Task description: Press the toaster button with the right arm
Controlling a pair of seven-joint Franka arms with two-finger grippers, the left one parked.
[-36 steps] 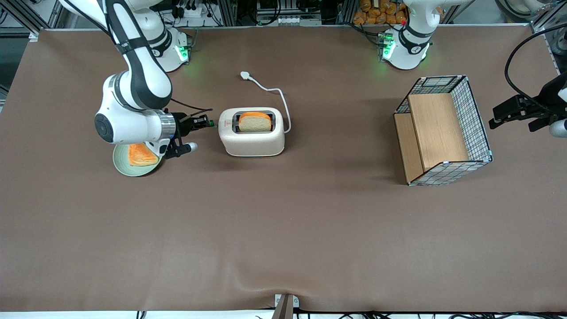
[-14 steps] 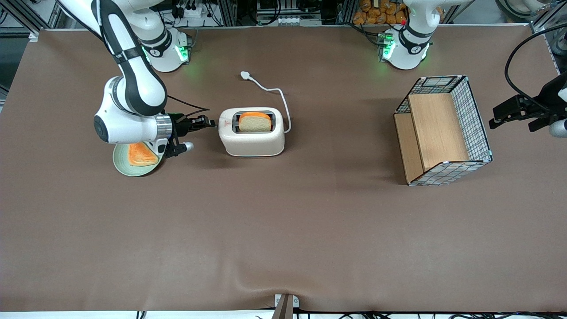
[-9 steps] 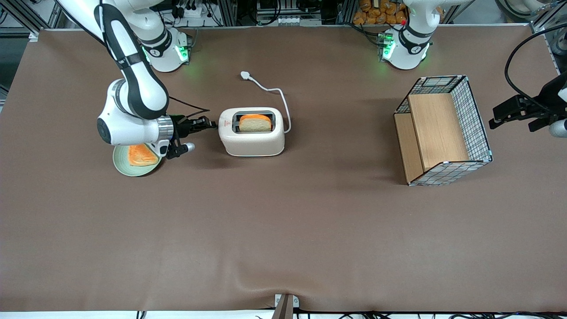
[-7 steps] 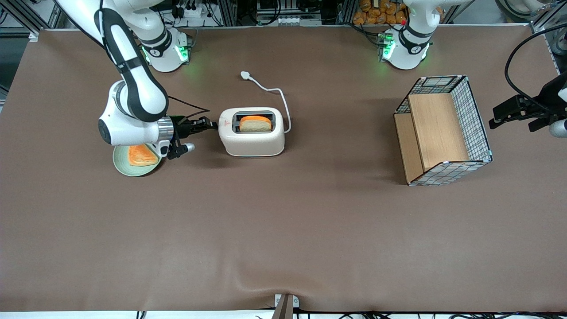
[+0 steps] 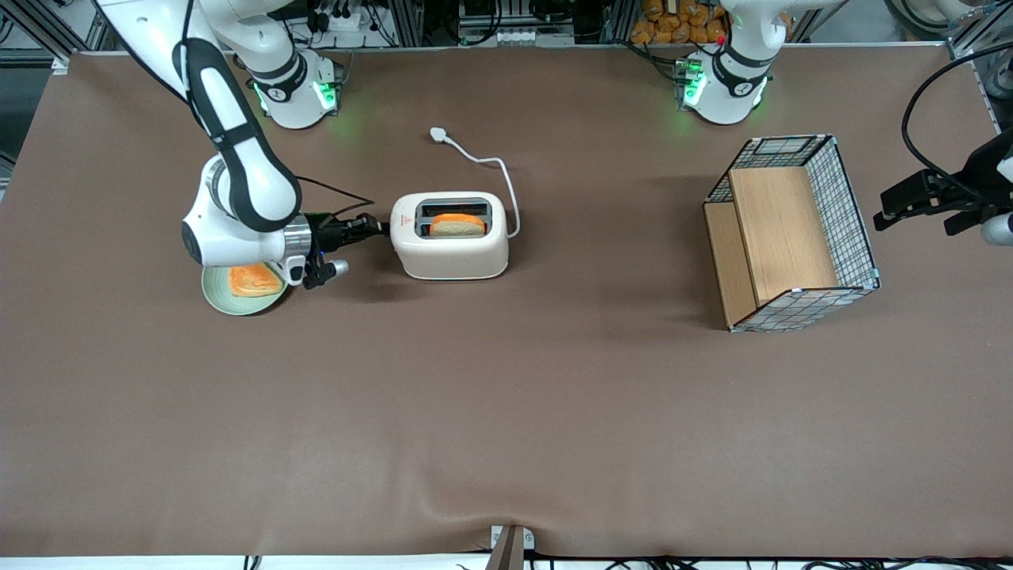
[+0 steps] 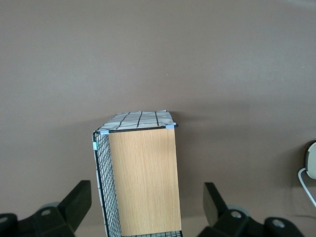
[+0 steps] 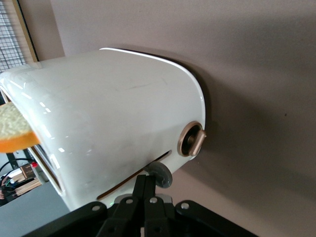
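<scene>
The gripper (image 5: 378, 228) of the right arm (image 5: 237, 158) is keeping its fingers (image 7: 144, 190) closed together, and their tips are touching the button (image 7: 159, 175) on the narrow end of the toaster (image 5: 451, 236). A bread slice (image 5: 457, 226) is sitting in its slot. A plate (image 5: 218, 291) is lying under the wrist.

A: What covers the desk (image 5: 506, 412)?
B: Brown cloth.
A: What rests on it?
B: The toaster (image 5: 449, 236) with its white cord (image 5: 495, 170), a green plate (image 5: 237, 291), and a wire-and-wood basket (image 5: 791, 229); the gripper (image 5: 377, 227) sits beside the toaster.
</scene>
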